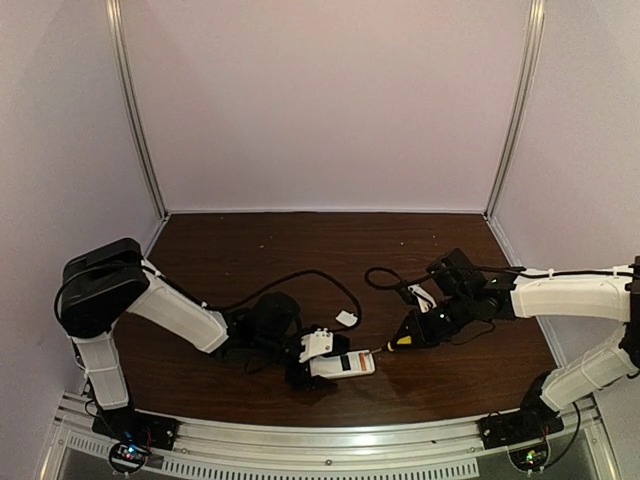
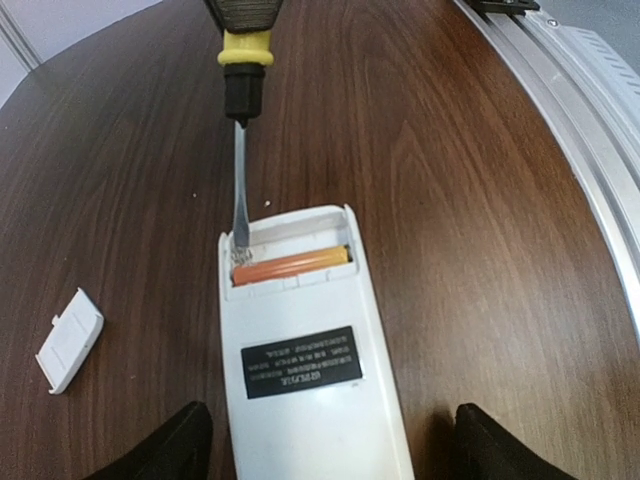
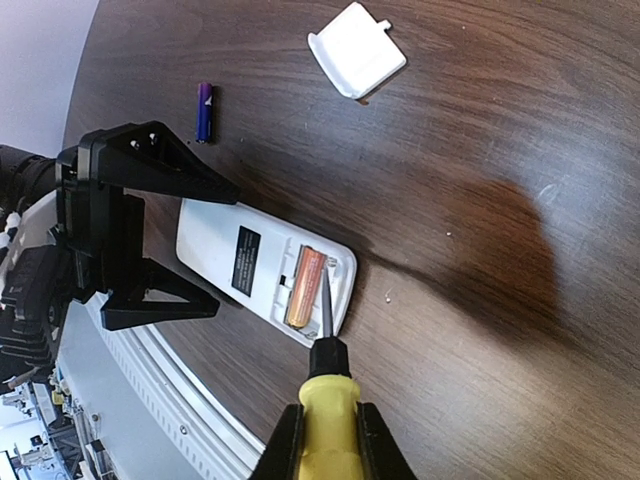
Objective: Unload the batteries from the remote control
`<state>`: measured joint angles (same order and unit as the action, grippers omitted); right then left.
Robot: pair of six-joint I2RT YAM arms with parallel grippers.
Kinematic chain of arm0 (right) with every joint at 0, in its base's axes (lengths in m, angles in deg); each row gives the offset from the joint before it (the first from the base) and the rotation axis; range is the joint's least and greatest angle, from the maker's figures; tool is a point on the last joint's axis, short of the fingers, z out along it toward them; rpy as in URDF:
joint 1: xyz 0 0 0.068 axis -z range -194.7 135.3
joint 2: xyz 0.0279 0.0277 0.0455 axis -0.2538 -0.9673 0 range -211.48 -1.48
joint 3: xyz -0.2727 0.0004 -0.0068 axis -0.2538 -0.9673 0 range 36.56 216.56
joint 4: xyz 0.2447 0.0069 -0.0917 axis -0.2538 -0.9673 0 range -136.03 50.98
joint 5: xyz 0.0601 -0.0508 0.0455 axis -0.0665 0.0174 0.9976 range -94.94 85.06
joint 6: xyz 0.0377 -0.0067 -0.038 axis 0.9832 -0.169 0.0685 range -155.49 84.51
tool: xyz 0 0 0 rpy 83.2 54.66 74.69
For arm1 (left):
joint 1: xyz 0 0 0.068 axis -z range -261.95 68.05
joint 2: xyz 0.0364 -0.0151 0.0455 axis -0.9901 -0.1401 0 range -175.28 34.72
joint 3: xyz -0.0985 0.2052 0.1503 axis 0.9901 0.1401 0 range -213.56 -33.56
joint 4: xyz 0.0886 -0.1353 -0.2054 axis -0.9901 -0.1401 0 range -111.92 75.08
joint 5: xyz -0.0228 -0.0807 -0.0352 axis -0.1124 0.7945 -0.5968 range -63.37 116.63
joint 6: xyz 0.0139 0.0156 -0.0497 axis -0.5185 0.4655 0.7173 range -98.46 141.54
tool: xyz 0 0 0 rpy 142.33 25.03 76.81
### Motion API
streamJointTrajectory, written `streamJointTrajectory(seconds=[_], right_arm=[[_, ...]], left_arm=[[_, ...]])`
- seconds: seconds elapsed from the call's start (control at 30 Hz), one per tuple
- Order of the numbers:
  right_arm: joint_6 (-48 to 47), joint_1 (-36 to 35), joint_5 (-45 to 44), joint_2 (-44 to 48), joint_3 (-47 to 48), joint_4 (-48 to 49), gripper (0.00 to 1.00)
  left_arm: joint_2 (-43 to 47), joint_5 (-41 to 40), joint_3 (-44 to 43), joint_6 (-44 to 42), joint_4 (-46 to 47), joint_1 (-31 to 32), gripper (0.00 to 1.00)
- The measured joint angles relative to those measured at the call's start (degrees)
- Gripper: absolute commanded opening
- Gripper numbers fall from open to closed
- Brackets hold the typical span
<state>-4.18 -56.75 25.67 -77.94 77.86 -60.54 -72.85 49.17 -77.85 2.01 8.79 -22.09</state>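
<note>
The white remote control [image 2: 300,312] [image 3: 212,238] [image 1: 350,366] lies label side up near the table's front edge, its compartment open. One orange battery [image 2: 290,266] [image 3: 305,285] sits inside. A blue-purple battery [image 3: 203,110] lies loose on the table behind the left arm's fingers. My left gripper [image 2: 325,452] [image 1: 318,358] is open, one finger on each side of the remote's near end, apart from it. My right gripper [image 3: 328,440] [image 1: 425,328] is shut on the yellow-handled screwdriver [image 3: 328,405] [image 2: 245,60], whose blade tip rests in the compartment beside the orange battery.
The small white lid [image 2: 68,342] [image 3: 355,48] [image 1: 346,318] lies on the dark wood table beyond the remote. A black cable [image 1: 320,280] loops across the table's middle. The metal rail [image 2: 590,110] runs along the front edge, close to the remote.
</note>
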Motion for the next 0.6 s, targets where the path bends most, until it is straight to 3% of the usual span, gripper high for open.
streamJointTrajectory(seconds=[0.37, 0.6], right_arm=[[-0.07, -0.04, -0.85, 1.16, 1.03, -2.91, 0.00], [0.20, -0.07, 0.52, 0.24, 0.92, -0.48, 0.00]], left_arm=[[-0.04, -0.04, -2.67, 0.11, -1.70, 0.00, 0.70], [-2.08, 0.57, -4.63, 0.13, -2.67, 0.00, 0.71]])
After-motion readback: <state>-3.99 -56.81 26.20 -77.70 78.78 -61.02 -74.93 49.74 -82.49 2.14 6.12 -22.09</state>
